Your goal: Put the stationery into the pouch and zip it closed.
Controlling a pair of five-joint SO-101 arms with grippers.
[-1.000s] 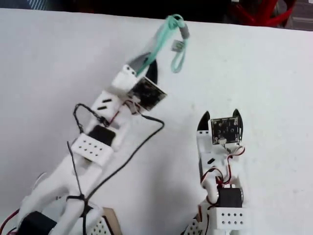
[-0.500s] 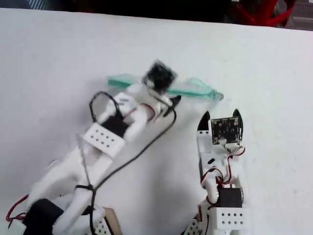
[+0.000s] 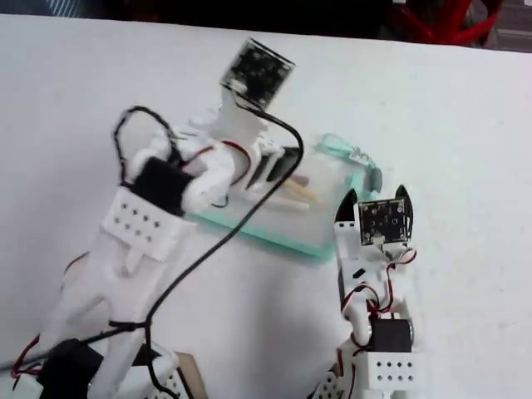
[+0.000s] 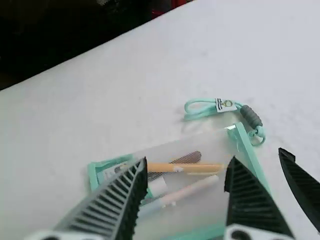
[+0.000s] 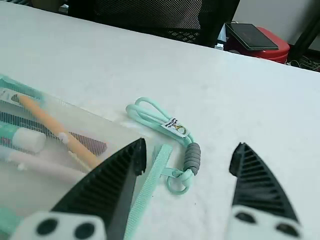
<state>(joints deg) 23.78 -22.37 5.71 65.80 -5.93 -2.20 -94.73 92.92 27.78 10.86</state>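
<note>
White counter (image 3: 75, 83), dark room behind the pouch (image 3: 320, 220). Now lying flat, no longer dangling from the left pincer (image 4: 188, 160). That and the right pincer (image 5: 191, 145) wide open, empty.

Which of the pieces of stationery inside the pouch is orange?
The pencil: a thin orange stick, while the pens beside it are white or pale pink.

pouch (image 3: 320, 212) frosted clear, mint-green trim; strap (image 5: 150, 116) mint-green too | its bead (image 5: 192, 157) grey | pencil (image 5: 50, 125) orange | left gripper (image 4: 187, 165) and right gripper (image 5: 191, 145) black, ridged | table (image 3: 83, 83) plain white
</note>
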